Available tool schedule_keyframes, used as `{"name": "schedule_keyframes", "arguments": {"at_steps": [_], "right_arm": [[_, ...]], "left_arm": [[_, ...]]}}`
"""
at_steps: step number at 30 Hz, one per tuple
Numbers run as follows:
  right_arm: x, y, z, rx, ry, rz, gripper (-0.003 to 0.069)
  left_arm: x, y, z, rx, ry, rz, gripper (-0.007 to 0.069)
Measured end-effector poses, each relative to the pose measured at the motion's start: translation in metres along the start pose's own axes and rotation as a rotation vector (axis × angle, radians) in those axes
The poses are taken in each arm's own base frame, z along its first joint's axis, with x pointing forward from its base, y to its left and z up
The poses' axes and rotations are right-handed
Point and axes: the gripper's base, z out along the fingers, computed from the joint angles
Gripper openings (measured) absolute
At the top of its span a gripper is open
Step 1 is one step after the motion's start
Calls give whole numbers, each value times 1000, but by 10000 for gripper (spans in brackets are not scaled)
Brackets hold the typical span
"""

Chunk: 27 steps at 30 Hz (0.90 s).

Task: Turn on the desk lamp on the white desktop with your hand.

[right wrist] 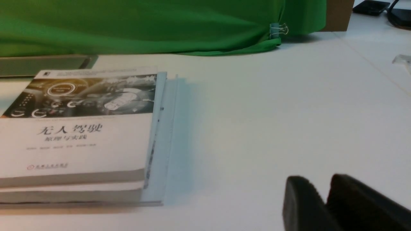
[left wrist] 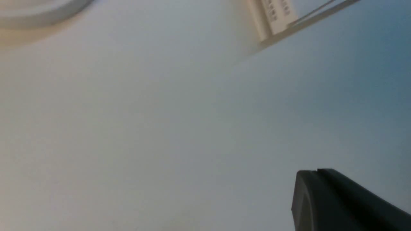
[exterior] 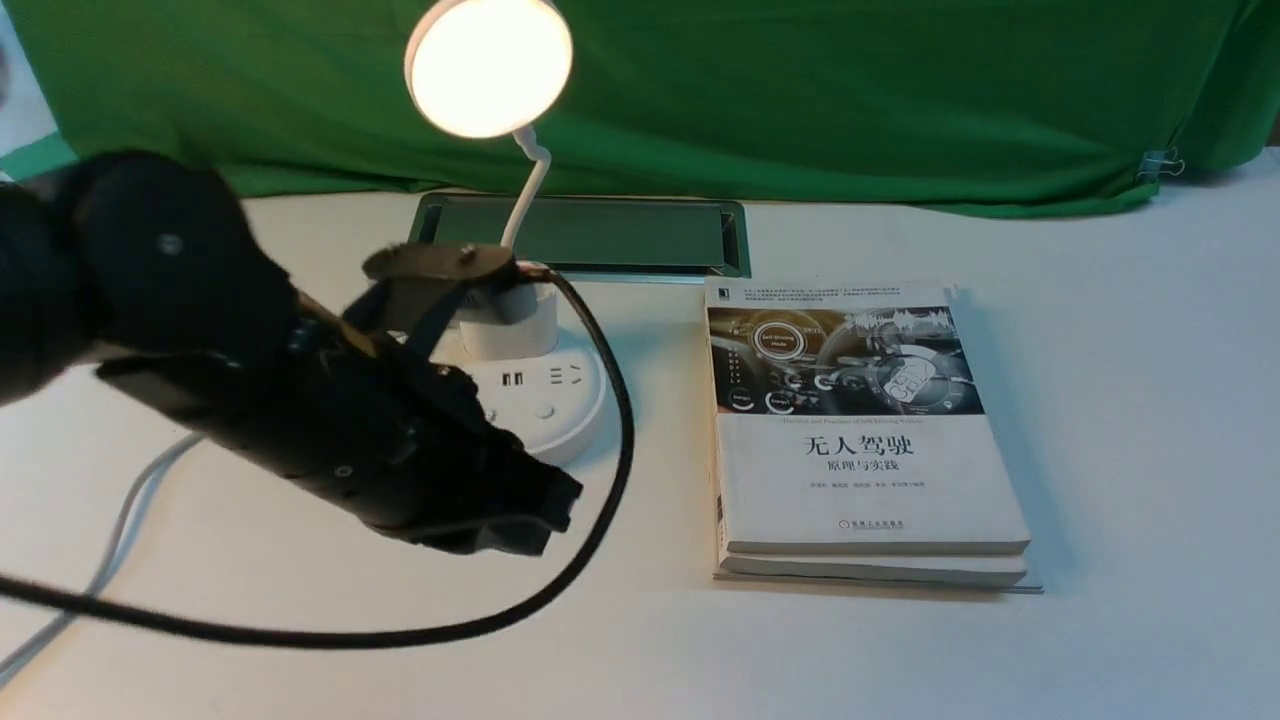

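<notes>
The desk lamp stands on the white desktop, and its round head glows warm white. A thin neck runs down to the cup and the round base, which has sockets and a button. My left hand, black and bulky, hangs just in front of the base, low over the desktop and apart from it. Its fingers are pressed together with nothing in them. The left wrist view shows these closed tips over bare desktop, with the base's rim far off. My right gripper holds nothing, and a narrow gap shows between its tips.
A white-covered book lies right of the lamp on a second book. Behind the lamp is a green-framed cable slot, then green cloth. A black cable loops from my left arm. A grey cord trails left.
</notes>
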Motion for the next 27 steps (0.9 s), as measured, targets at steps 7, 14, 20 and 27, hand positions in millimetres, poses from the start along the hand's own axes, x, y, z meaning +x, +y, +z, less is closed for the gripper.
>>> {"name": "schedule_keyframes", "arguments": {"at_steps": [7,14,20,27], "right_arm": [[0,0,0,0,0,0,184],[0,0,0,0,0,0,184],[0,0,0,0,0,0,184],[0,0,0,0,0,0,184]], "left_arm": [[24,-20,-89,-94,-539,216,21],[89,-1,-102,-244,-908,233,21],[140,27,-64,-332,-924,199,21],[177,46,-25,-369,-782,193,21]]}}
